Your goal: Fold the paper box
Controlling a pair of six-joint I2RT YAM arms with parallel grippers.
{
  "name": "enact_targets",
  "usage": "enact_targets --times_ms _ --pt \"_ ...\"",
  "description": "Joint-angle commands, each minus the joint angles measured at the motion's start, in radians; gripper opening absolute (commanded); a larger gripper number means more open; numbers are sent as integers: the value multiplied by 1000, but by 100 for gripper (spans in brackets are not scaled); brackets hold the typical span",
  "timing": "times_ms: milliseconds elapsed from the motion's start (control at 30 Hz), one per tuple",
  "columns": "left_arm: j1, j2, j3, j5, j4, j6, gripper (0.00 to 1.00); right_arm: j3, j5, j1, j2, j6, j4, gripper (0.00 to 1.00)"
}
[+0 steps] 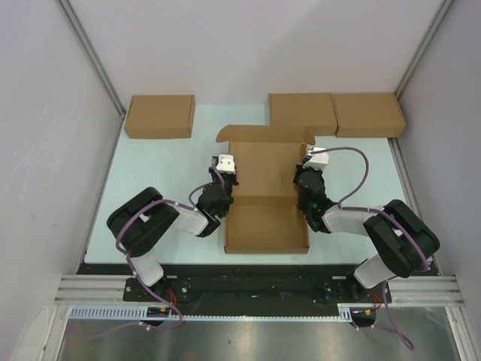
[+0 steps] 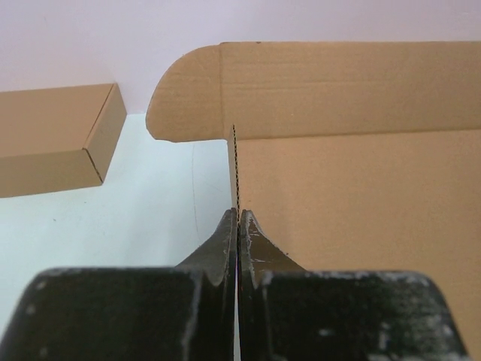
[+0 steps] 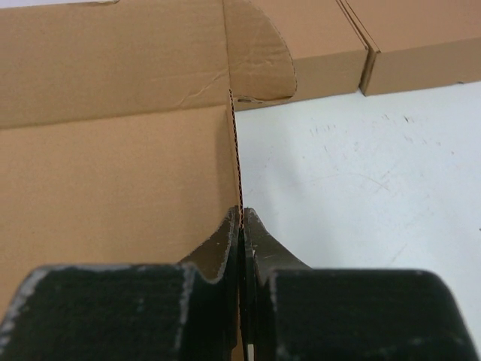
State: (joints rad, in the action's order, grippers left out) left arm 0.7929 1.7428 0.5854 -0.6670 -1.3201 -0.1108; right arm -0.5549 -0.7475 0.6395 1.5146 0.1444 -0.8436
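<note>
The paper box (image 1: 267,222) lies open in the middle of the table, its far panel raised with rounded ear flaps at both ends. My left gripper (image 1: 225,167) is shut on the box's left side wall, which the left wrist view shows edge-on between the black fingers (image 2: 218,248), next to the brown panel (image 2: 361,195). My right gripper (image 1: 310,162) is shut on the right side wall. In the right wrist view that wall's corrugated edge runs up from the gripper (image 3: 240,216), with the box panel (image 3: 113,180) to its left.
Three closed brown boxes stand along the back: one at the far left (image 1: 159,116), (image 2: 52,139), two side by side at the far right (image 1: 302,113), (image 1: 368,114), (image 3: 421,37). White walls enclose the pale table (image 1: 150,173).
</note>
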Motion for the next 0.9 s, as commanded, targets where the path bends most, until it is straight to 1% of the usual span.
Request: enact_targets --times_ms 0,133,200,300,367,400,500,600,633,700,733,800,833,867 --pt "-15 -80 40 79 -406 -47 0 -45 33 -4 -57 -25 -98 0" --pt "-6 -140 4 90 -406 -35 1 -40 10 20 -114 -26 -42 0" --pt "-4 -170 -13 90 -406 -24 1 -19 4 28 -145 -34 -51 0" --pt "-20 -169 2 75 -406 -58 1 -23 20 3 -149 -63 -84 0" --pt "-40 -160 43 107 -404 -61 1 -57 52 -33 -142 -62 -48 0" --pt "-61 -155 54 122 -371 -40 1 -92 68 -46 -136 -57 -28 0" --pt "-86 -141 68 147 -332 3 2 -122 121 -70 -131 -28 41 3" --pt "-87 -129 25 142 -330 46 3 -122 178 -101 -143 50 142 9" --pt "-89 -123 -5 144 -334 60 3 -120 207 -107 -151 63 196 16" --pt "-87 -115 -39 144 -358 89 2 -120 247 -126 -168 87 241 24" --pt "-87 -103 -67 138 -367 92 2 -122 278 -130 -174 96 279 30" --pt "-87 -94 -84 132 -389 97 1 -123 333 -152 -197 115 328 36" --pt "-87 -83 -99 130 -398 95 1 -122 345 -158 -205 121 340 40" --pt "-89 -78 -104 127 -406 95 1 -122 356 -165 -220 135 351 42"
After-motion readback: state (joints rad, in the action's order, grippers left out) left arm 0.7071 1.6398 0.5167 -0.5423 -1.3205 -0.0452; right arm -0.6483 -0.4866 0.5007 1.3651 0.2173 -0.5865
